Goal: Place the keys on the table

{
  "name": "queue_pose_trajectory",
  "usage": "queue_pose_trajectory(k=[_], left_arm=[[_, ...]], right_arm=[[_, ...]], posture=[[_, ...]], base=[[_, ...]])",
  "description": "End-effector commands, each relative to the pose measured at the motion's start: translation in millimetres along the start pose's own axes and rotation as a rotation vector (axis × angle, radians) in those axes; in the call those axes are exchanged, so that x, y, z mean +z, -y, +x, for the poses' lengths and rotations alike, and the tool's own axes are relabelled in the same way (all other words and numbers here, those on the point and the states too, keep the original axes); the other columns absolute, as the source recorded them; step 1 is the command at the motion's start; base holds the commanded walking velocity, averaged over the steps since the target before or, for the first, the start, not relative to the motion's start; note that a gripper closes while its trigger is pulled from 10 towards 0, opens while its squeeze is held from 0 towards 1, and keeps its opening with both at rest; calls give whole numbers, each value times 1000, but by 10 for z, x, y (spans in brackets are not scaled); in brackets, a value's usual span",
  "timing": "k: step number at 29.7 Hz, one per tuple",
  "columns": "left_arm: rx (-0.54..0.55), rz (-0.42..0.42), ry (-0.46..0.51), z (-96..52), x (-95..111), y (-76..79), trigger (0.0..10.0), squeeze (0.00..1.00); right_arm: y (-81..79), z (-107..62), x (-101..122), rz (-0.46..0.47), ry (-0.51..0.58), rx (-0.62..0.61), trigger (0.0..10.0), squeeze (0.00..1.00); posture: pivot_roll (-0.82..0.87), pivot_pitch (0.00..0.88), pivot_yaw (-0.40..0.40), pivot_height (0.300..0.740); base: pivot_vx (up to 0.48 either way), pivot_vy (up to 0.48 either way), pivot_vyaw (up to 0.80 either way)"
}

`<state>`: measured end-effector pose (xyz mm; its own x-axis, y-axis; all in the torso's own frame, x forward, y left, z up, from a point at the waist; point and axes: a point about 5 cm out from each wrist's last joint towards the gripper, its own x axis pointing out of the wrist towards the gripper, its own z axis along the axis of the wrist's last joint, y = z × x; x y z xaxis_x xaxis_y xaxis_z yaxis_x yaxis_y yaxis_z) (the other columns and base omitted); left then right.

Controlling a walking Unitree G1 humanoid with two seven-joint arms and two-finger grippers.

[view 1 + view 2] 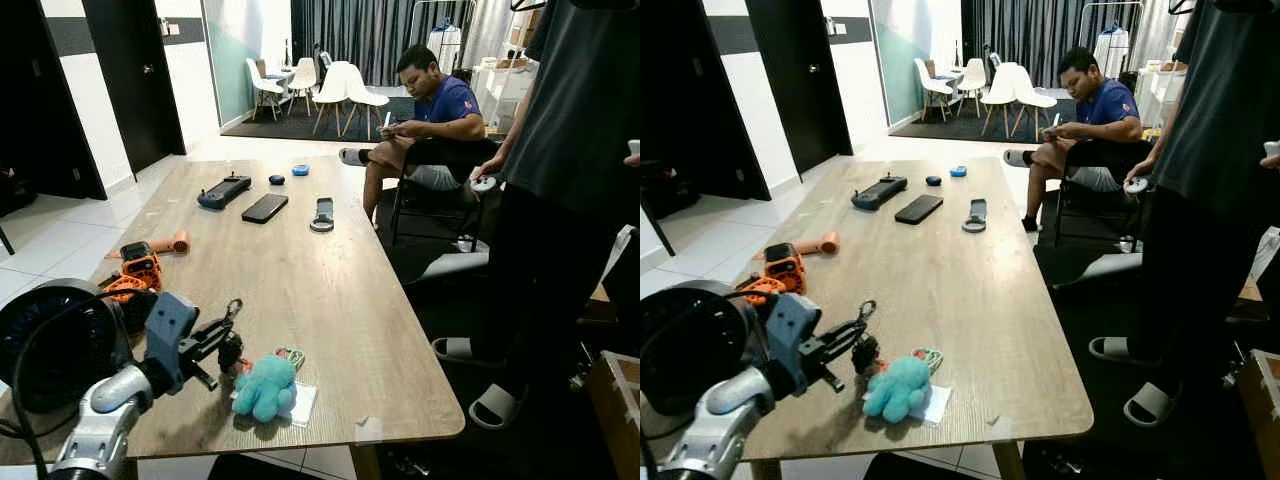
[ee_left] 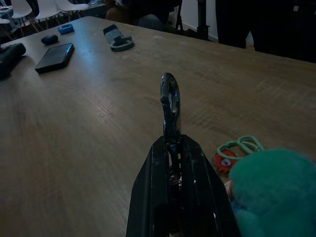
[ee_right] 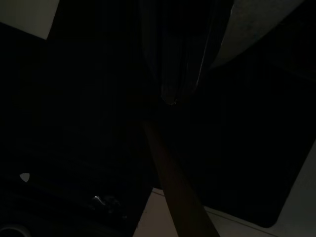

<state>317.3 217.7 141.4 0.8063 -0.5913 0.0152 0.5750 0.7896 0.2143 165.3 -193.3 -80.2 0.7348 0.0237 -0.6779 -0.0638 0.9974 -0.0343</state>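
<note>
Holding metal carabiner key bunch [image 2: 170, 106] pinched in left gripper [image 2: 175, 148] | teal plush keychain [image 1: 264, 386] already resting on wooden table [image 1: 330, 300] near its front edge, so release looks due | right gripper fingers: cannot tell

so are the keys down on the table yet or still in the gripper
Partly down: the teal plush of the keys rests on the table, but the left gripper is shut on their carabiner.

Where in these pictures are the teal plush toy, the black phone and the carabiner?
teal plush toy [image 1: 265, 386], left eye view, middle of its body.
black phone [image 1: 265, 208], left eye view, centre of its screen.
carabiner [image 2: 170, 98], left wrist view, its upper loop.
</note>
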Motion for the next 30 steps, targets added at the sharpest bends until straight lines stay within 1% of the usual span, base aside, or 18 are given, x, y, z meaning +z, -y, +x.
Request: queue_pose_trajectory(k=[1,7,8,10,11,13,15,17,18,20,21,22,23,25,26,27,28,30], left_arm=[[15,17,-18,-101,-19,-86,10000,16],[8,36,-40,-161,-39,-138,10000,43],[3,35,-43,-189,-42,-150,10000,118],[-1,32,-43,-201,-44,-153,10000,122],[-20,26,-38,-216,-44,-144,10000,149],[-30,24,-36,-222,-46,-140,10000,149],[-77,5,-24,-241,-47,-97,10000,184],[-90,4,-25,-248,-51,-86,10000,184],[-97,-2,-26,-253,-56,-78,10000,282],[-103,-8,-27,-256,-62,-72,10000,282],[-105,-11,-27,-258,-64,-69,10000,827],[-105,-11,-27,-258,-64,-69,10000,827],[-108,-14,-28,-259,-65,-68,10000,1000],[-109,-6,-33,-262,-66,-70,10000,1000],[-107,0,-33,-264,-63,-75,10000,910],[-106,3,-34,-266,-62,-78,10000,482],[-106,6,-34,-270,-62,-81,10000,0],[-109,6,-36,-275,-64,-82,10000,0]], right_arm=[[-12,-10,-32,12,-12,-1,10000,0],[-11,-10,-32,11,-12,-1,10000,0],[-10,-7,-26,11,-10,-1,10000,0],[-10,-7,-24,11,-10,-1,10000,0],[-9,-7,-23,10,-9,0,10000,0],[-9,-7,-24,10,-9,0,10000,0],[-10,-7,-24,9,-9,1,10000,0],[-10,-8,-24,9,-9,1,10000,0],[-11,-8,-25,9,-9,1,10000,0],[-13,-8,-25,9,-9,1,10000,0],[-15,-7,-24,10,-8,1,10000,0],[-15,-7,-24,10,-8,1,10000,0],[-17,-7,-23,10,-8,2,10000,0],[-20,-6,-22,10,-8,3,10000,0],[-20,-6,-22,10,-8,3,10000,0],[-20,-6,-22,10,-8,3,10000,0],[-20,-6,-24,10,-8,3,10000,0],[-20,-7,-25,10,-9,2,10000,0]], posture=[[9,50,49,740],[10,51,47,740],[10,51,47,740],[11,53,45,740],[12,52,45,740],[12,52,45,740],[13,52,45,740],[13,52,45,740],[13,52,45,740],[13,52,45,740],[13,53,45,740],[13,53,45,740],[13,53,45,740],[13,53,45,740],[13,53,45,740],[13,53,45,740],[15,52,45,740],[15,52,45,740]], base=[[0,0,0],[0,0,0],[0,0,0],[0,0,0],[0,0,0],[0,0,0],[0,0,0],[0,0,0],[0,0,0],[0,0,0],[0,0,0],[0,0,0],[0,0,0],[0,0,0],[0,0,0],[0,0,0],[0,0,0],[0,0,0]])
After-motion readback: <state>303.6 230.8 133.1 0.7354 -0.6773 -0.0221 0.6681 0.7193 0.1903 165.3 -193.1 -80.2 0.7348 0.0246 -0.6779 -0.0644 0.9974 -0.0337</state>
